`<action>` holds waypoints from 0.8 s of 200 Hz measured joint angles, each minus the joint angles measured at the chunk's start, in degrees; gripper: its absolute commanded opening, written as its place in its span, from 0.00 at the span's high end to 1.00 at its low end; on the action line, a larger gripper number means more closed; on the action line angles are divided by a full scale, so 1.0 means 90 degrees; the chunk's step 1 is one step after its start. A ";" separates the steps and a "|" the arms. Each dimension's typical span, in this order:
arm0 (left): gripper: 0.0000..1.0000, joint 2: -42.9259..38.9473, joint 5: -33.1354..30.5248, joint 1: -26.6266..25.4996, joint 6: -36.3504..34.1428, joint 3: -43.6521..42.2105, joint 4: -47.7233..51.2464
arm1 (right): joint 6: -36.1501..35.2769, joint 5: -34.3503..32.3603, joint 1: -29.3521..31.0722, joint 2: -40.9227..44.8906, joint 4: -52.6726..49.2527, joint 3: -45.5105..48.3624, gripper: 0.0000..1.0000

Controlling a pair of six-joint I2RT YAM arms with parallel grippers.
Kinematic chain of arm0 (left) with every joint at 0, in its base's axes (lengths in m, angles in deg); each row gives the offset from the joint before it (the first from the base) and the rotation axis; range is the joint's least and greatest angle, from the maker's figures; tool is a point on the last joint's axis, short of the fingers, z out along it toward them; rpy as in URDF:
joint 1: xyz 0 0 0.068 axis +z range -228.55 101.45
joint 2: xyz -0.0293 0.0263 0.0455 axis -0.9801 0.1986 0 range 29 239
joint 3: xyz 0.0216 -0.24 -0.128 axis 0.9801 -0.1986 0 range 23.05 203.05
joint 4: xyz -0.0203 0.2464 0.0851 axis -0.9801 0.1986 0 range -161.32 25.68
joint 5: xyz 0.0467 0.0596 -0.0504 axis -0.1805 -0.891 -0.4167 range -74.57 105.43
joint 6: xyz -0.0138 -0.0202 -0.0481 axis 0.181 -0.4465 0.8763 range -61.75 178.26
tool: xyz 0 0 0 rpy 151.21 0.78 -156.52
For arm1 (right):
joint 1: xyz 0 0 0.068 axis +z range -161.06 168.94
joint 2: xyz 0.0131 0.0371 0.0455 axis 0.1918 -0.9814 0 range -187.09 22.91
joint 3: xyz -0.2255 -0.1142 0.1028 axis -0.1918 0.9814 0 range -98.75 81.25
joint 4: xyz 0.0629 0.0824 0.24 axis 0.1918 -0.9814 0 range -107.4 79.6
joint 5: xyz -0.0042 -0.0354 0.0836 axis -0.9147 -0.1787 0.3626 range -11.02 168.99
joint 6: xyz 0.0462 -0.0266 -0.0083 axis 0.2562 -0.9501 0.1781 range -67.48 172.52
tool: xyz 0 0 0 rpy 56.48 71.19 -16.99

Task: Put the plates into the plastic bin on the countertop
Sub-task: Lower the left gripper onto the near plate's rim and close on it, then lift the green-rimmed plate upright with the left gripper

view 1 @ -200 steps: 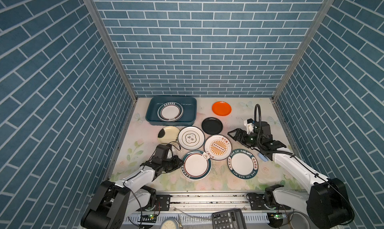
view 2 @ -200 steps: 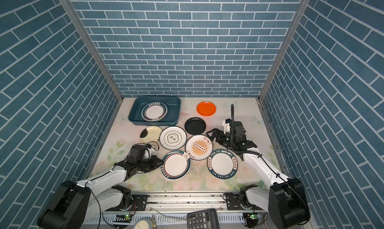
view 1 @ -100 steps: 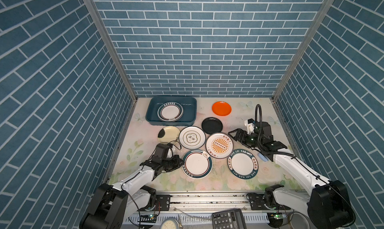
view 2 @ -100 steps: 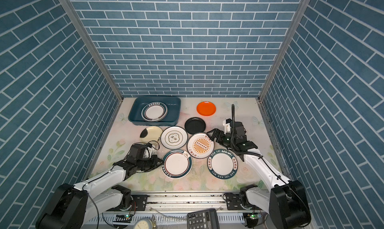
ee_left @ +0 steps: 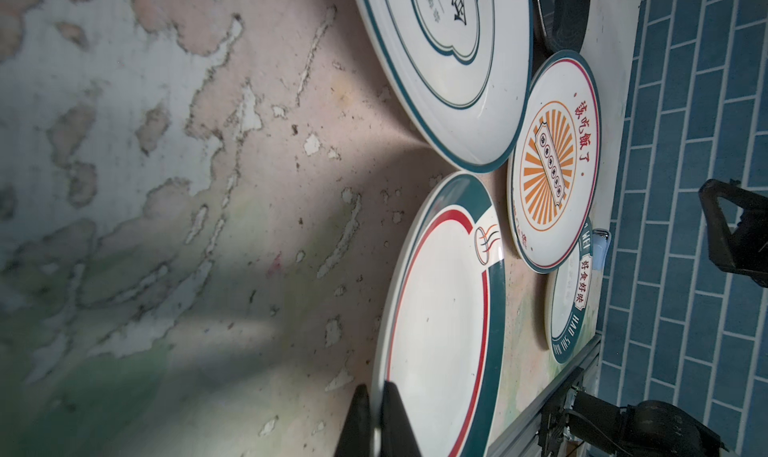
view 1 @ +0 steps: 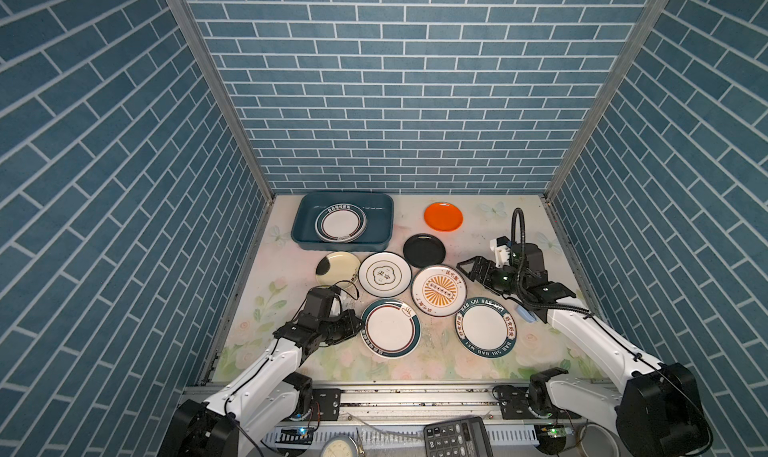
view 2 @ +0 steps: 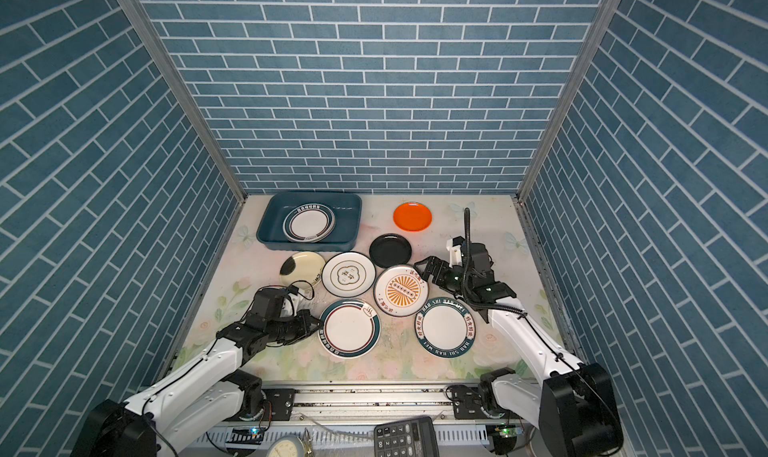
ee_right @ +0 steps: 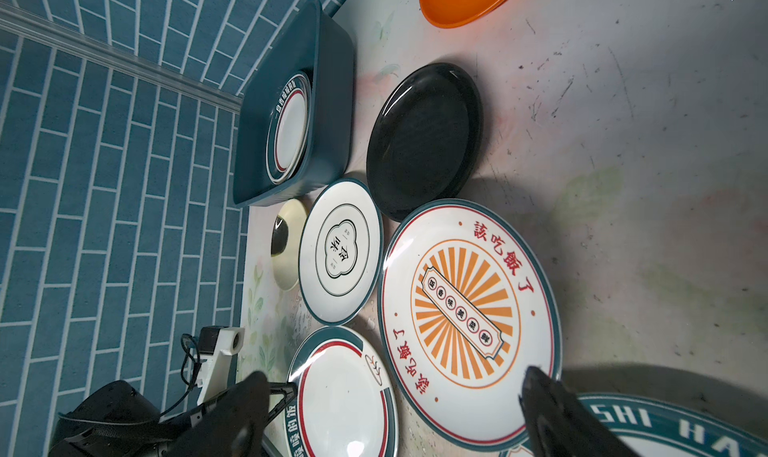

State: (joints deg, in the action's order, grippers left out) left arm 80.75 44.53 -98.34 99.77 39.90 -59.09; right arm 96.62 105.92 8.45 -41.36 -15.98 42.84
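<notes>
Left jaws tightened onto teal-rimmed plate point(view 1: 390, 328) rim, right jaws wide

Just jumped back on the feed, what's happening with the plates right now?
The left end effector is shut on the rim of the teal-rimmed plate with the red ring, which sits low on the countertop. The right end effector is open, poised at the edge of the sunburst plate without gripping it. One plate shows in the plastic bin; seven are out on the countertop.
</notes>
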 measured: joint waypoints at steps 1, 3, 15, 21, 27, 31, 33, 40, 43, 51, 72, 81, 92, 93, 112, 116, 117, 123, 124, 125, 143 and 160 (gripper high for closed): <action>1.00 -0.0002 -0.0005 0.0000 0.0000 0.0002 0.0012 | 0.0000 0.0000 0.0000 0.0000 0.0000 0.0002 0.06; 1.00 -0.0010 -0.0017 0.0000 0.0000 0.0012 0.0029 | 0.0000 -0.0002 0.0000 0.0000 0.0000 0.0000 0.06; 1.00 -0.0036 -0.0058 0.0000 0.0002 0.0044 0.0107 | 0.0000 -0.0010 0.0000 0.0000 0.0000 0.0000 0.06; 1.00 -0.0041 -0.0073 0.0000 0.0005 0.0066 0.0138 | 0.0000 -0.0012 0.0000 0.0000 0.0000 0.0000 0.06; 1.00 -0.0041 -0.0087 0.0000 0.0005 0.0087 0.0165 | 0.0000 -0.0017 0.0000 0.0000 0.0000 0.0000 0.06; 1.00 -0.0041 -0.0095 0.0000 0.0005 0.0104 0.0182 | 0.0002 -0.0017 0.0000 0.0000 0.0000 0.0000 0.06; 1.00 -0.0039 -0.0100 0.0000 0.0005 0.0112 0.0187 | 0.0000 -0.0017 0.0000 0.0000 0.0000 0.0002 0.06; 1.00 -0.0029 -0.0112 0.0000 0.0002 0.0148 0.0223 | 0.0000 -0.0017 0.0000 0.0000 0.0000 0.0000 0.06; 1.00 -0.0024 -0.0114 0.0000 0.0005 0.0165 0.0236 | 0.0002 -0.0017 0.0000 0.0000 0.0000 0.0000 0.06; 1.00 0.0005 -0.0117 0.0000 0.0002 0.0214 0.0270 | 0.0002 -0.0017 0.0000 0.0000 0.0000 0.0000 0.06; 1.00 0.0102 -0.0117 0.0000 0.0002 0.0311 0.0304 | 0.0000 -0.0012 0.0000 0.0000 0.0000 0.0000 0.06; 1.00 0.0134 -0.0117 0.0000 0.0007 0.0342 0.0308 | 0.0000 -0.0007 0.0000 0.0000 0.0002 0.0002 0.06; 1.00 0.0165 -0.0109 0.0000 0.0017 0.0384 0.0333 | 0.0000 0.0002 0.0000 0.0000 0.0005 0.0002 0.06; 1.00 0.0170 -0.0109 0.0000 0.0019 0.0391 0.0335 | 0.0000 0.0002 0.0000 0.0000 0.0005 0.0005 0.06; 1.00 0.0180 -0.0107 0.0000 0.0051 0.0457 0.0367 | 0.0000 0.0017 0.0000 0.0000 0.0012 0.0049 0.06; 1.00 0.0180 -0.0104 0.0000 0.0063 0.0471 0.0376 | 0.0000 0.0019 0.0000 0.0000 0.0012 0.0063 0.06; 1.00 0.0180 -0.0104 0.0000 0.0066 0.0474 0.0381 | 0.0000 0.0019 0.0000 0.0000 0.0015 0.0070 0.06; 1.00 0.0180 -0.0104 0.0000 0.0080 0.0491 0.0384 | 0.0000 0.0024 0.0000 0.0000 0.0012 0.0095 0.06; 1.00 0.0180 -0.0104 0.0000 0.0083 0.0493 0.0389 | 0.0000 0.0024 0.0000 0.0000 0.0012 0.0097 0.06; 1.00 0.0177 -0.0104 0.0000 0.0087 0.0495 0.0389 | 0.0000 0.0024 0.0000 0.0000 0.0012 0.0102 0.06; 1.00 0.0141 -0.0109 0.0000 0.0136 0.0529 0.0420 | 0.0000 0.0024 0.0000 0.0000 0.0012 0.0134 0.06; 1.00 0.0075 -0.0109 0.0000 0.0151 0.0546 0.0432 | 0.0000 0.0024 0.0000 0.0000 0.0012 0.0134 0.06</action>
State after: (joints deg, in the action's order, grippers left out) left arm 81.42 43.55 -98.34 101.13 44.81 -55.20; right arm 96.62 106.14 8.45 -41.36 -15.87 44.04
